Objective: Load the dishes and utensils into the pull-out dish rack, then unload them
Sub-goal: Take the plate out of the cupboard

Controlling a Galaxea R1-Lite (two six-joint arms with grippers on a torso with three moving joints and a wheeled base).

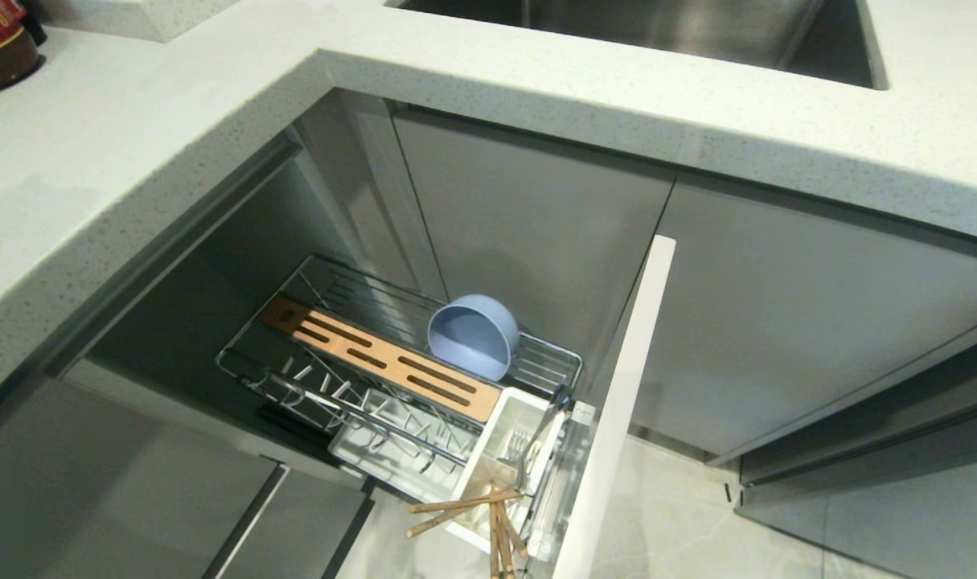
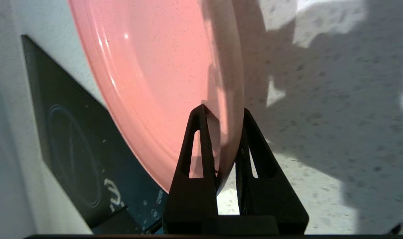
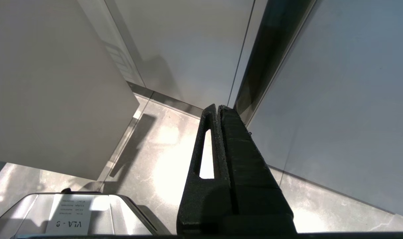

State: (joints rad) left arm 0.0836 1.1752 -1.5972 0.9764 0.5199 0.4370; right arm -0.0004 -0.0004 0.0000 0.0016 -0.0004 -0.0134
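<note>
A: Where is the plate, and how should it go in?

B: The left claw point(image 2: 221, 114), outside the head view, is clamped on the rim of the pink plate point(image 2: 155, 76), held on edge above the speckled counter point(image 2: 320, 159) beside a black panel point(image 2: 72, 149). Judged best: keep it upright and lower the rim between 2 prongs point(image 1: 351, 410) of the rack point(image 1: 392, 362).

A: What else is there?

B: In the rack, left to right: wooden strip point(image 1: 383, 362), blue bowl point(image 1: 472, 336) tipped on its side, cutlery cup point(image 1: 496, 458) with fork point(image 1: 520, 446) and chopsticks point(image 1: 476, 515), door front point(image 1: 617, 418). The rack is pulled out clear of the counter edge. The right claw point(image 3: 218, 109), closed and empty, hangs over the floor point(image 3: 155, 149).
</note>
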